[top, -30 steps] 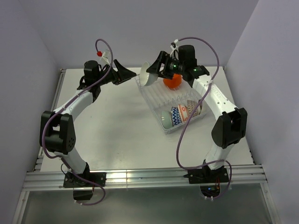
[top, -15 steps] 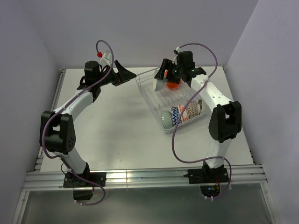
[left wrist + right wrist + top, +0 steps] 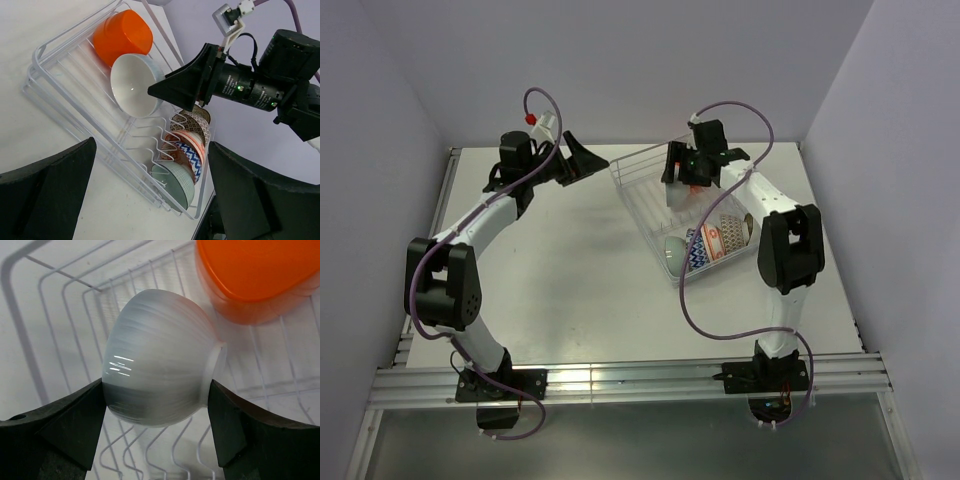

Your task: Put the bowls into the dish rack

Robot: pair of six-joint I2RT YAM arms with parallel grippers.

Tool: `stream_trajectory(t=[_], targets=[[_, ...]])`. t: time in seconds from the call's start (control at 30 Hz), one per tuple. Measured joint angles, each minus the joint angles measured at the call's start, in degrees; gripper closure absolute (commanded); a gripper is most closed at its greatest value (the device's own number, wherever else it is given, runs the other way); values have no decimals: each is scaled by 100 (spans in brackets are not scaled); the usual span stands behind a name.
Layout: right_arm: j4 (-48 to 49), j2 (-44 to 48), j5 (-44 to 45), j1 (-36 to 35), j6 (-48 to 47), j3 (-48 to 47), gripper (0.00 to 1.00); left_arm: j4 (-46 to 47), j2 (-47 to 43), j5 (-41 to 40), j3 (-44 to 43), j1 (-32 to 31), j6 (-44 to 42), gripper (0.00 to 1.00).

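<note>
White bowl (image 3: 134,85), clamped between the right fingers (image 3: 75,430), is being lowered into the dish rack (image 3: 37,70) beside the orange bowl (image 3: 122,37). Patterned bowls (image 3: 187,142) and a teal bowl (image 3: 172,182) occupy the rack's other end. Left fingers (image 3: 45,200) spread wide, empty.

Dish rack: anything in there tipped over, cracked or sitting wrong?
Nothing stands out. In the dish rack the orange bowl sits at one end, the patterned bowls and the teal bowl stand on edge at the other, and the right gripper holds the white bowl on edge between them. No cracks or spills show.
</note>
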State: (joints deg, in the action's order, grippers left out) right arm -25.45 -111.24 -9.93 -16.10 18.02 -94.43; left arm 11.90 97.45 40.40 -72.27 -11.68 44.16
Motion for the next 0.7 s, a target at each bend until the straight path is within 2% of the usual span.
stream_trajectory(t=[0.33, 0.7], targets=[[-37, -162, 680, -146, -518, -28, 100, -37, -24, -17, 138, 216, 2, 1], [-72, -304, 1556, -669, -1233, -205, 100, -39, -24, -7, 177, 378, 7, 1]])
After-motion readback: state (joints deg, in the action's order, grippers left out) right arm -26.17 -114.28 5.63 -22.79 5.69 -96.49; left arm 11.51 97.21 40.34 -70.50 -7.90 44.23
